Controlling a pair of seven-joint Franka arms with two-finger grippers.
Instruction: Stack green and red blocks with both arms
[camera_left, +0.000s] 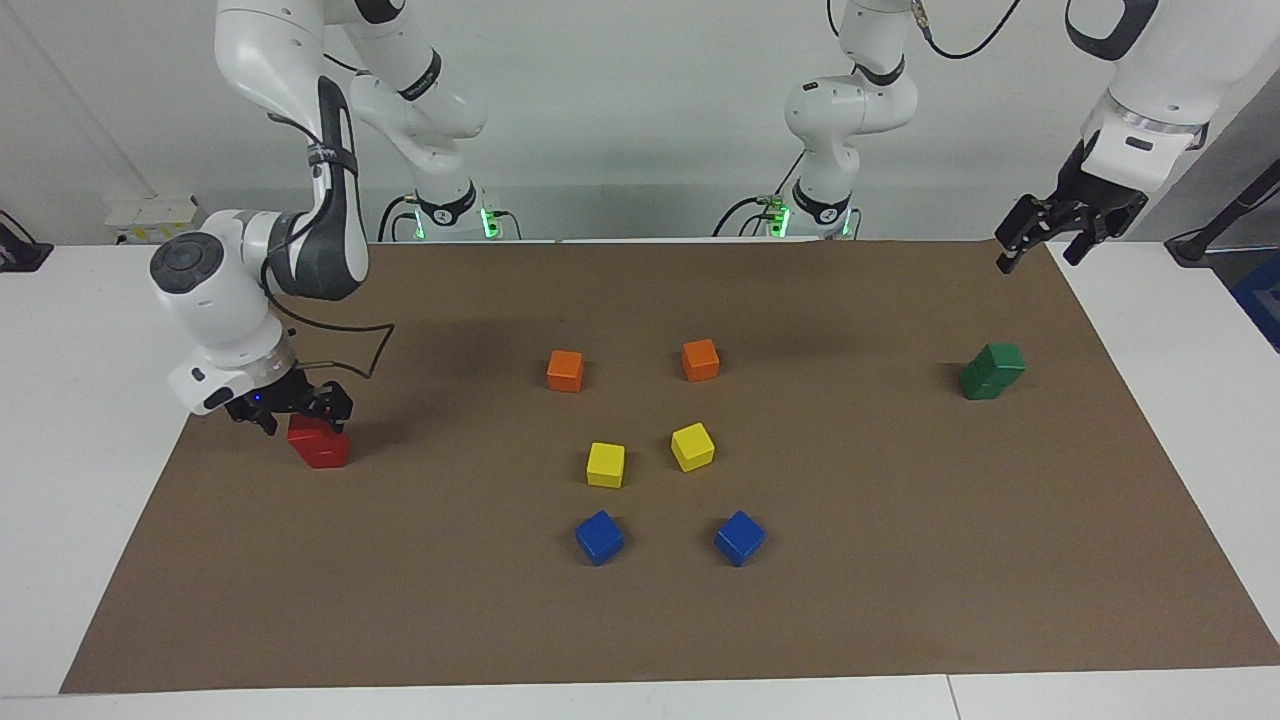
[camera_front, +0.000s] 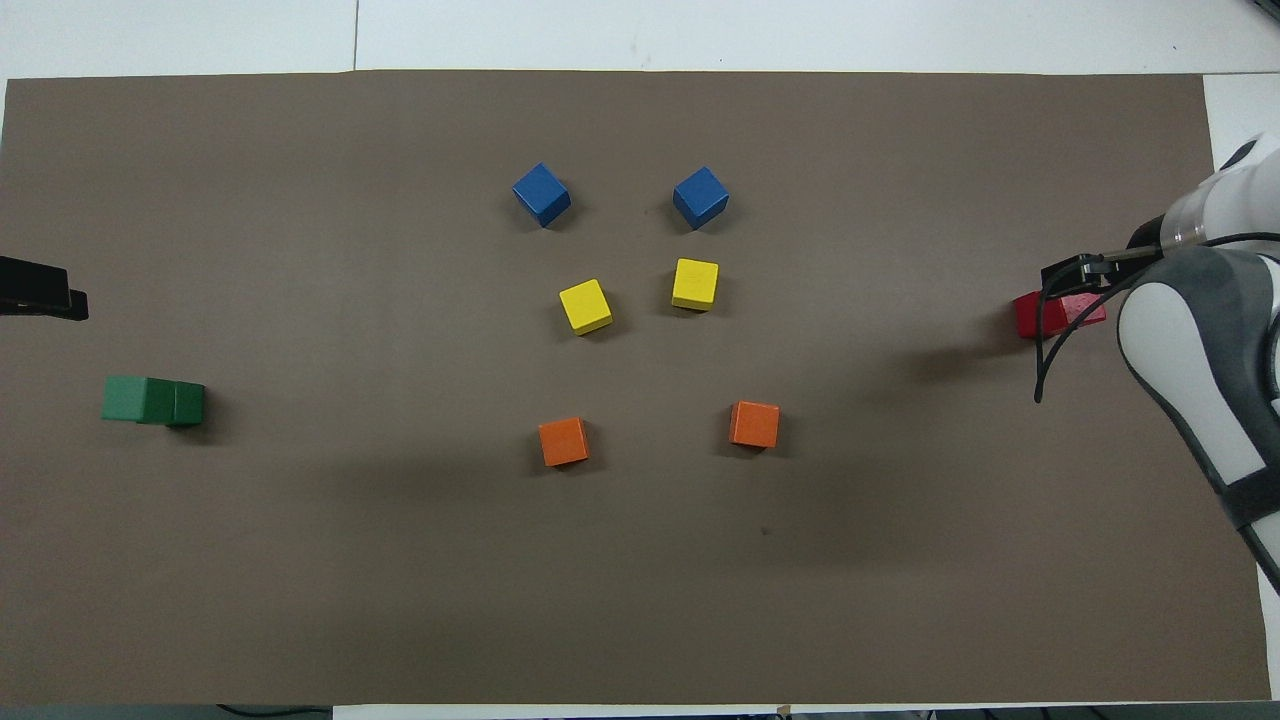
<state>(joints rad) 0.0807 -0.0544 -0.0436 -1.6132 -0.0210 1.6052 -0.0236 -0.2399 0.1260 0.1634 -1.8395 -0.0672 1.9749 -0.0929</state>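
Note:
Two red blocks (camera_left: 320, 446) stand stacked at the right arm's end of the mat; the stack also shows in the overhead view (camera_front: 1048, 312). My right gripper (camera_left: 298, 410) hangs open just over that stack, its fingers spread wider than the top block and apart from it; the arm partly hides it in the overhead view (camera_front: 1080, 285). Two green blocks (camera_left: 992, 370) stand stacked at the left arm's end, also seen from overhead (camera_front: 152, 400). My left gripper (camera_left: 1040, 238) is open and empty, raised over the mat's corner, and shows at the overhead view's edge (camera_front: 40, 297).
Two orange cubes (camera_left: 565, 370) (camera_left: 700, 360), two yellow cubes (camera_left: 605, 465) (camera_left: 692, 446) and two blue cubes (camera_left: 599, 537) (camera_left: 739, 537) lie in pairs in the middle of the brown mat (camera_left: 900, 560). White table borders the mat.

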